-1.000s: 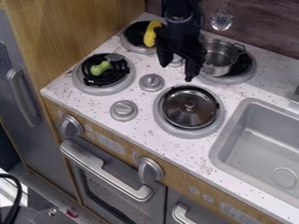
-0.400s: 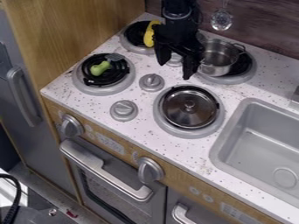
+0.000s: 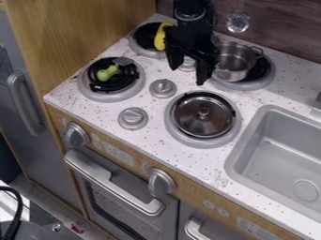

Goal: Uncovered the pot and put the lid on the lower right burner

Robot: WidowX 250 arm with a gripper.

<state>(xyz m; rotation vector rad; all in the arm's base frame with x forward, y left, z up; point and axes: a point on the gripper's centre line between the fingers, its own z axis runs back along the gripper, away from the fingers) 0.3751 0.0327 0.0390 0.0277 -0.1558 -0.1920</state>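
Lid (image 3: 202, 123) on lower R burner (image 3: 203, 143), pot (image 3: 231, 75) uncovered; placing step prob. done. Gripper (image 3: 188, 75) empty, 2 tips apart. Next: just back off.

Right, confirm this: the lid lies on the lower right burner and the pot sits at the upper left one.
Not quite: the camera view shows the pot at the upper right burner, not the upper left. The lid does lie on the lower right burner.
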